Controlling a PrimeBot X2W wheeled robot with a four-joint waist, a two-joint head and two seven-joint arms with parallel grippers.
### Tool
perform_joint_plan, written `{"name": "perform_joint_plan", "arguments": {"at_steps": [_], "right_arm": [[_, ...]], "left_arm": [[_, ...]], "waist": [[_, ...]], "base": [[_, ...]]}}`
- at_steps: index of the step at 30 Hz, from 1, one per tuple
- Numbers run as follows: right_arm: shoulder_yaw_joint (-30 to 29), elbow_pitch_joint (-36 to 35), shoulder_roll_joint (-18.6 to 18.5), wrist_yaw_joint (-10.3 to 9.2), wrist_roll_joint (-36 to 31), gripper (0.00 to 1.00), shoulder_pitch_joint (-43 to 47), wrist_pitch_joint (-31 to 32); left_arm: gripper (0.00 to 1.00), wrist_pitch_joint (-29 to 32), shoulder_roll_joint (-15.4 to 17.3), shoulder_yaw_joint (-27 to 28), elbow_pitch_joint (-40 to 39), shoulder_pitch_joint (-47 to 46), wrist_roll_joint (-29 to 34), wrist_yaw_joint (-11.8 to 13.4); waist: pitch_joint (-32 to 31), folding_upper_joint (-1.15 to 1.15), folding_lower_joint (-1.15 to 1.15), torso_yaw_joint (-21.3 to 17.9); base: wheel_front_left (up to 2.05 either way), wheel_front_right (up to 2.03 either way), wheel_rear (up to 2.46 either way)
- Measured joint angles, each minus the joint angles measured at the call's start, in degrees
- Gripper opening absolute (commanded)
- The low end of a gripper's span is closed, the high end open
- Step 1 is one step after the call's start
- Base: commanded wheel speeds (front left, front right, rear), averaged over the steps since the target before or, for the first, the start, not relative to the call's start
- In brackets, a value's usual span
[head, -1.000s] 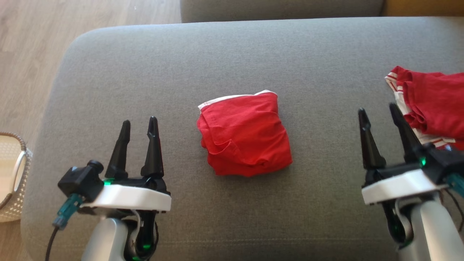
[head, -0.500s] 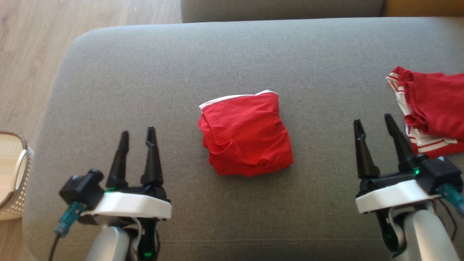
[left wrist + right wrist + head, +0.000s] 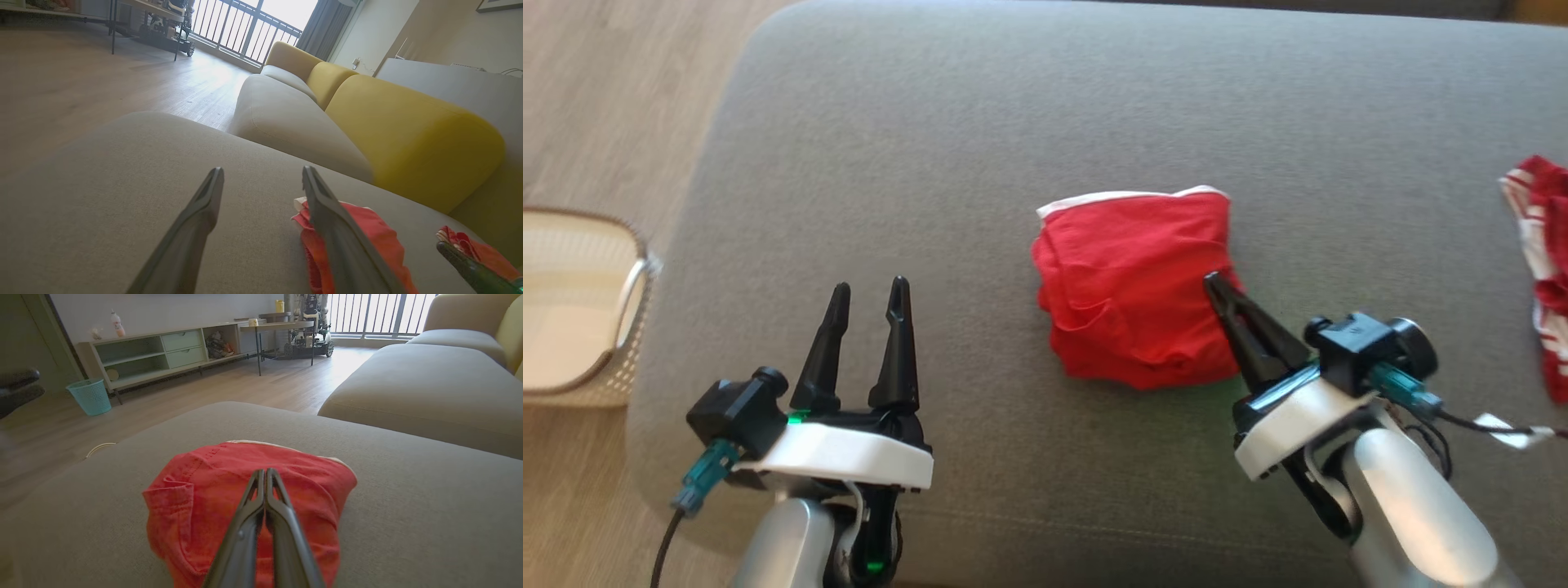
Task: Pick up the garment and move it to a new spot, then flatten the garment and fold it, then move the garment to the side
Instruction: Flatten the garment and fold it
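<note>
The garment [image 3: 1127,294] is a folded red piece with a white trim along its far edge, lying near the middle of the grey cushion [image 3: 980,139]. My right gripper [image 3: 1213,282] is shut, its fingers lying over the garment's right part with the tips on the red cloth. In the right wrist view the shut right gripper [image 3: 264,471] points across the garment [image 3: 212,477]; no fold shows pinched between the tips. My left gripper [image 3: 870,287] stands open over bare cushion, well left of the garment. From the left wrist, the open left gripper [image 3: 262,171] has the garment [image 3: 367,228] behind its right finger.
A second red-and-white cloth [image 3: 1543,245] lies at the cushion's right edge. A pale woven basket [image 3: 580,327] stands on the wooden floor to the left. More sofa cushions, grey and yellow [image 3: 408,130], lie beyond.
The camera has shifted, so everything sits further right and higher. My right gripper swung left onto the garment and shut. The left gripper stays open in about the same place.
</note>
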Motion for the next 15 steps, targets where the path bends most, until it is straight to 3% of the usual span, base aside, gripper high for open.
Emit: {"name": "perform_joint_plan", "arguments": {"at_steps": [8,15], "right_arm": [[8.88,8.76,-3.09,0.01,4.05,0.00,-6.36,0.14],[18.71,11.74,-3.58,0.01,10.79,0.00,-7.89,1.56]], "left_arm": [[1.00,0.00,0.00,-0.29,-0.01,-0.66,-0.98,0.09],[1.00,0.00,-0.01,-0.27,-0.02,-0.66,-0.99,0.18]], "waist": [[1.85,0.00,0.00,4.60],[1.95,0.00,0.00,5.62]], "base": [[0.00,0.00,0.00],[0.00,0.00,0.00]]}}
